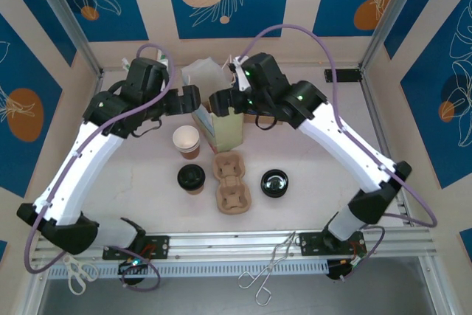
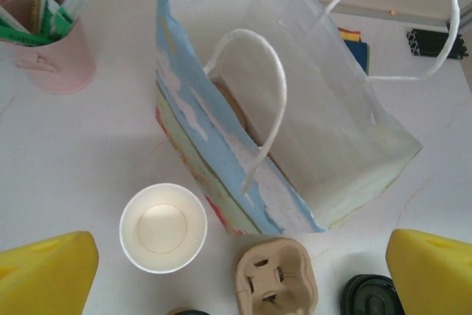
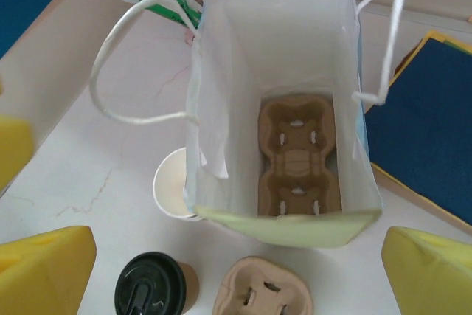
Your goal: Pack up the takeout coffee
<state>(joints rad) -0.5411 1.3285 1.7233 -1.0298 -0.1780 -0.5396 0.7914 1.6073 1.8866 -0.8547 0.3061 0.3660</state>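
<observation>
The takeout coffee (image 1: 191,178), a brown cup with a black lid, stands on the table in front of the bag and appears again as the lidded cup (image 3: 151,285) in the right wrist view. The white paper bag (image 1: 221,119) stands open, with a cardboard carrier (image 3: 299,156) lying in its bottom. My left gripper (image 1: 193,101) hovers open at the bag's left side, above the bag (image 2: 280,108), and holds nothing. My right gripper (image 1: 221,101) hangs open over the bag's mouth (image 3: 280,71), also with nothing in it.
An unlidded cup (image 1: 186,140) stands beside the bag's left wall. A second carrier (image 1: 231,182) and a loose black lid (image 1: 275,183) lie in front. A pink holder with straws (image 2: 51,35) stands behind. Metal tongs (image 1: 269,271) rest on the front rail.
</observation>
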